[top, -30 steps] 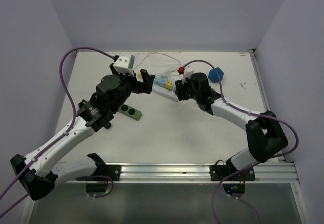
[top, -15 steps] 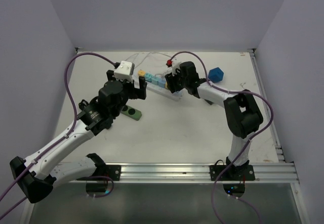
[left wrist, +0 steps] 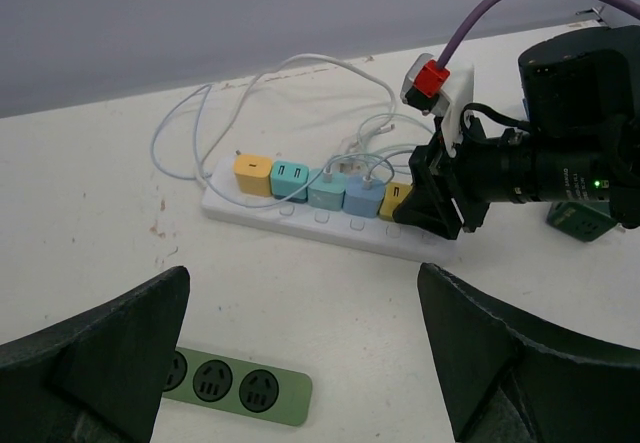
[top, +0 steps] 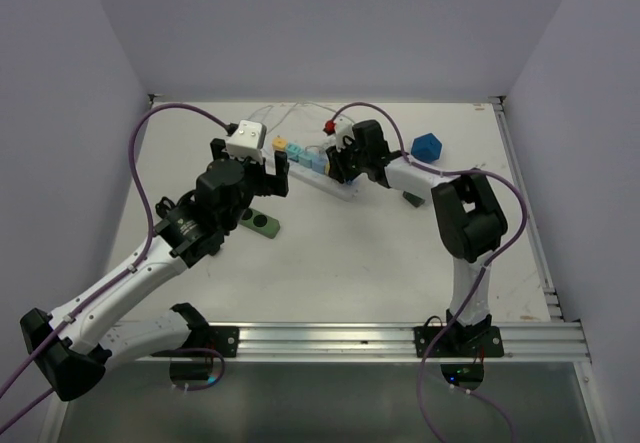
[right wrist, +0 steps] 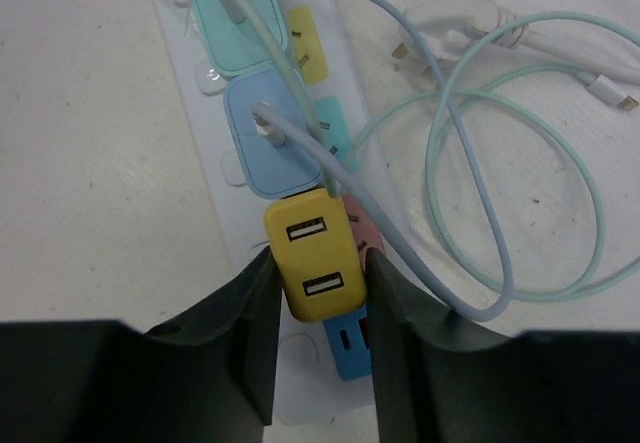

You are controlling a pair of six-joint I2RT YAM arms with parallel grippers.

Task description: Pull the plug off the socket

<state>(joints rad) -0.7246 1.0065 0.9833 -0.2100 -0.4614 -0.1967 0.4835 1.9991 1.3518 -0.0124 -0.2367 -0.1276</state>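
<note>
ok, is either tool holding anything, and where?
Right tool grips the yellow plug by its two sides; left tool is open and holds nothing.

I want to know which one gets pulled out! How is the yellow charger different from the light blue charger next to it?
The yellow charger is squeezed by the right end effector; the light blue charger is untouched. The yellow charger's two USB ports are empty; the light blue charger has a cable plugged in. Both are squarish blocks on the white power strip.

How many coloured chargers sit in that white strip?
5, left to right in the left wrist view: orange, teal, aqua, blue, and yellow between the right fingers. Others may be hidden.
</note>
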